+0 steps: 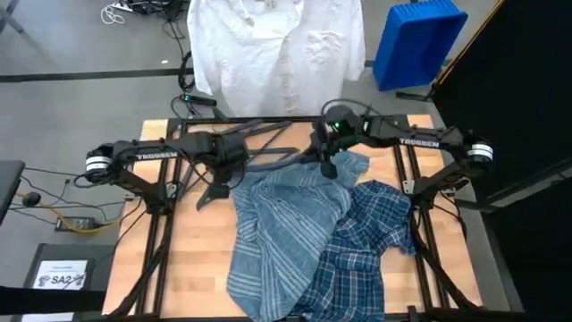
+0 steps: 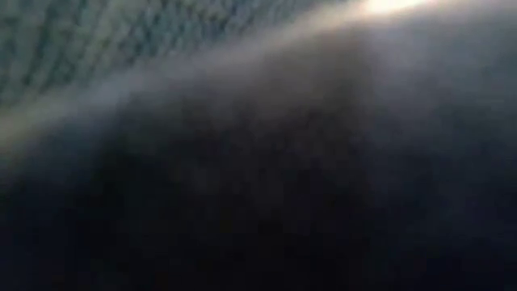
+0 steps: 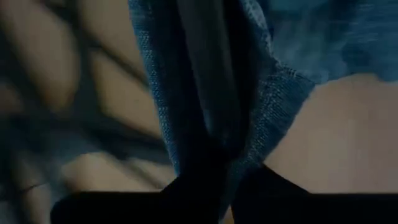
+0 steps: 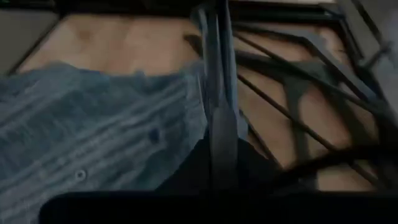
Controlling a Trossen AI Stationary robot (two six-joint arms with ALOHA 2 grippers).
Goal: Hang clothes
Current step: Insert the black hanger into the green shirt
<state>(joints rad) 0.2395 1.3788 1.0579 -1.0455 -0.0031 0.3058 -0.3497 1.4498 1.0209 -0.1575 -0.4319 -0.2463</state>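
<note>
A light blue-grey striped shirt (image 1: pixel 277 224) lies crumpled on the wooden table, partly over a darker blue plaid shirt (image 1: pixel 371 241) to its right. A white shirt (image 1: pixel 277 45) hangs beyond the table's far edge. Dark grey hangers (image 1: pixel 264 148) lie on the table's far part, between my two arms. My left gripper (image 1: pixel 231 174) is shut at the striped shirt's far left corner. My right gripper (image 1: pixel 329 166) is shut at its far edge. The low view is covered by cloth close to the lens. My left gripper pinches an edge of the striped shirt (image 3: pixel 261 124) between its two fingers; the cloth wraps around both sides of them. One layer or several, I cannot tell. The rest of the shirt lies on the table. My right gripper pinches the striped shirt's far edge (image 4: pixel 199 106) between its two shut fingers, a narrow fold running along them. The fingers come down slanting from the table's right side. The shirt spreads slack on the table beside them.
A blue plastic bin (image 1: pixel 416 40) stands on the floor beyond the far right corner. Cables and a box lie on the floor to the left. Bare wood (image 1: pixel 192 250) shows at the table's near left.
</note>
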